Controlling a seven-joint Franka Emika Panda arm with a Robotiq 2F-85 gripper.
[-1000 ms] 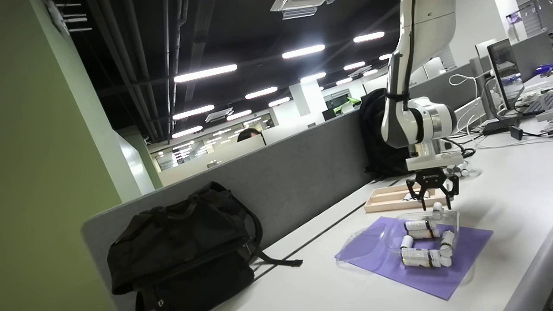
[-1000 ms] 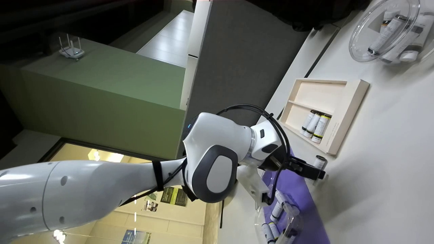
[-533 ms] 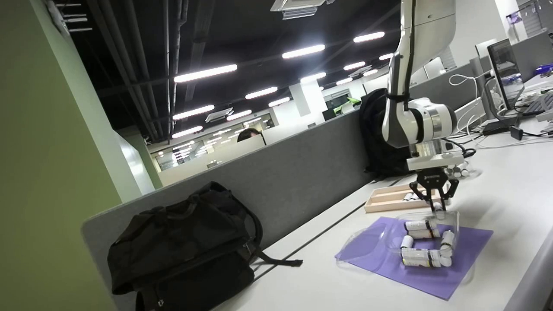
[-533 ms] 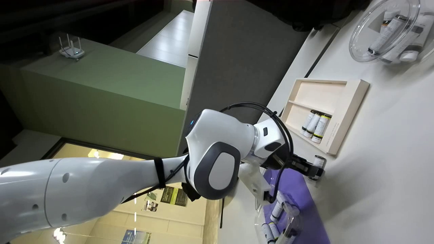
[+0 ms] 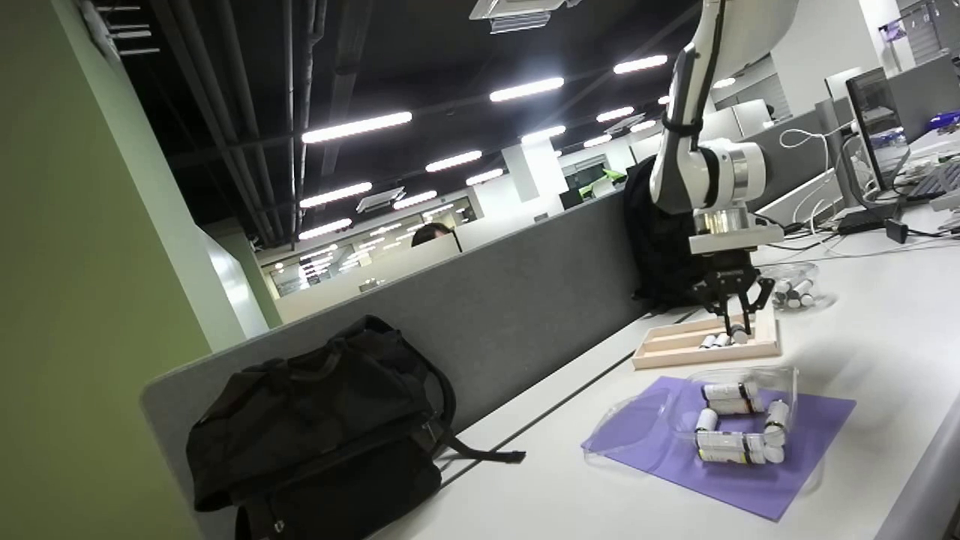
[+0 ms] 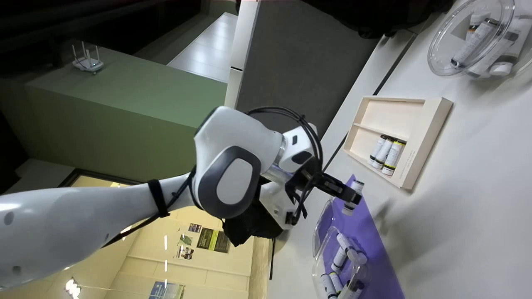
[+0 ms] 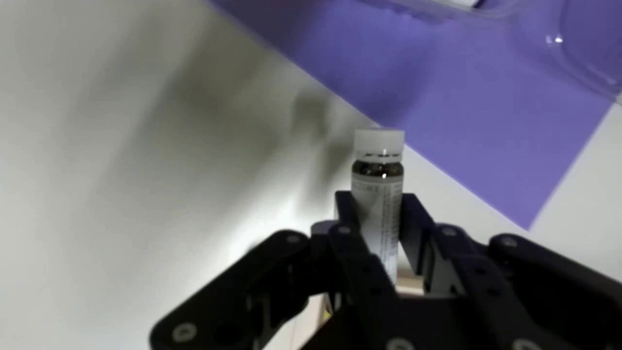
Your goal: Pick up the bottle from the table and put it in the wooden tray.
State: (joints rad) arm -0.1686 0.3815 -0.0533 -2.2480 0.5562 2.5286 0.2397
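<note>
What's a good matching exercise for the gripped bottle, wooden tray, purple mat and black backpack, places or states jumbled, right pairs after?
1. White-capped bottle
2. Wooden tray
3. Purple mat
4. Black backpack

A. Bears a clear container
B. Strap stretched over the white table
C. Gripped between the jaws
D. Has three bottles lying inside

Pairs: 1-C; 2-D; 3-A; 4-B

The white counter (image 6: 478, 216) is bearing a wooden tray (image 6: 427, 143); a purple mat (image 5: 814, 435) is lying near the tray, and a clear tub (image 5: 801, 272) is sitting on the tray's opposite side.
</note>
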